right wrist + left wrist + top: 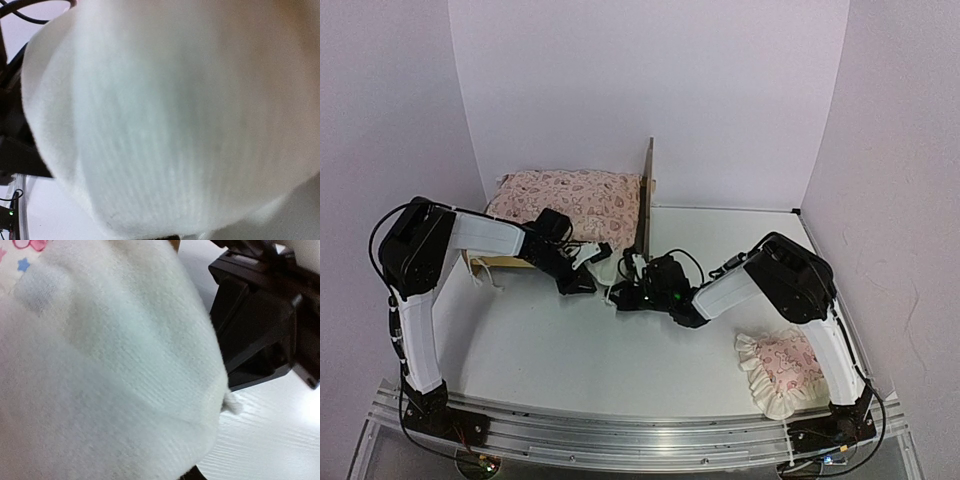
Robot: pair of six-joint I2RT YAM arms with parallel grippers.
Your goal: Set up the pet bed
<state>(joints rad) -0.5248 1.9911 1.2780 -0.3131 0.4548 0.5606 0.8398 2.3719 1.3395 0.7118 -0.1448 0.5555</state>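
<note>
Table (550, 350): white top, both arms reach in to mid-table from the near edge.
Left arm (480, 235) comes in from 8 o'clock, right arm (740, 285) from 4 o'clock. Their wrists almost meet just left of centre.
Pet bed (647, 195) sits at 11 o'clock against the back wall. The headboard is upright and edge-on to the top camera at the bed's right end, and a strip of light wood rail shows along the near side.
Pink heart-print mattress (570, 195) lies on the frame, left of the headboard, covering the base.
Pink ruffled pillow (782, 368) is on the table at 4 o'clock, beside the right arm's base and well apart from the bed.
White knit cloth (603, 262) is bunched at 6 o'clock of the headboard, between the two grippers. It fills nearly all of both wrist views.
Left gripper (582, 272) is at the cloth's left edge. Its fingers are hidden by fabric, so I can't tell if they're spread or pinching.
Right gripper (632, 293) is at the cloth's right edge, near the headboard foot. Fingers are hidden there too, so can't tell.
</note>
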